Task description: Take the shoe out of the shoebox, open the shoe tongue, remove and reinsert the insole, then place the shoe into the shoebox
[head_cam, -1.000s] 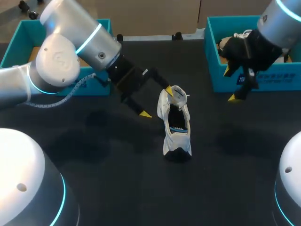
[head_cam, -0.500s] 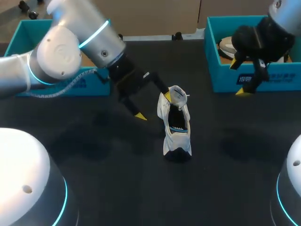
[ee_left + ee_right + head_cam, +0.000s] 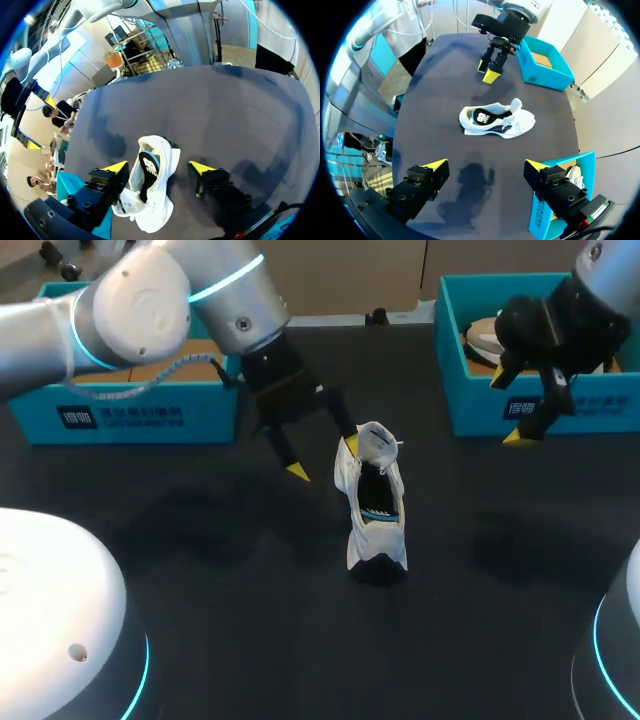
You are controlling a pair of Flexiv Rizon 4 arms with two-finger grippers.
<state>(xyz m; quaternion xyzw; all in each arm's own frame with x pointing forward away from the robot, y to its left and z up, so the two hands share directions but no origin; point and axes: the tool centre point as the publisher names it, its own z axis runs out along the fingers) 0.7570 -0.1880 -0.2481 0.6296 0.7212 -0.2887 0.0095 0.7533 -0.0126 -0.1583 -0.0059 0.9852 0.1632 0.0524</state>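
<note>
A white shoe (image 3: 373, 502) lies mid-table, toe toward the far edge, a black insole (image 3: 148, 170) showing inside. My left gripper (image 3: 324, 459) is at its toe end with the jaws open. In the left wrist view the shoe (image 3: 152, 192) sits between the fingers, against one yellow tip (image 3: 117, 167), with a gap to the other. My right gripper (image 3: 510, 408) hangs open above the front wall of the right teal shoebox (image 3: 470, 410), empty. From the right wrist view the shoe (image 3: 497, 119) is far ahead of my right gripper (image 3: 485, 166).
A second shoe (image 3: 487, 339) rests in the right shoebox. Another teal shoebox (image 3: 130, 412) stands at the back left, behind my left arm. Bare dark tabletop (image 3: 230, 570) surrounds the shoe on its near side.
My left arm turned and its fingers drew somewhat closer together around the shoe's toe end. My right gripper drifted a little to the right. The shoe stayed put.
</note>
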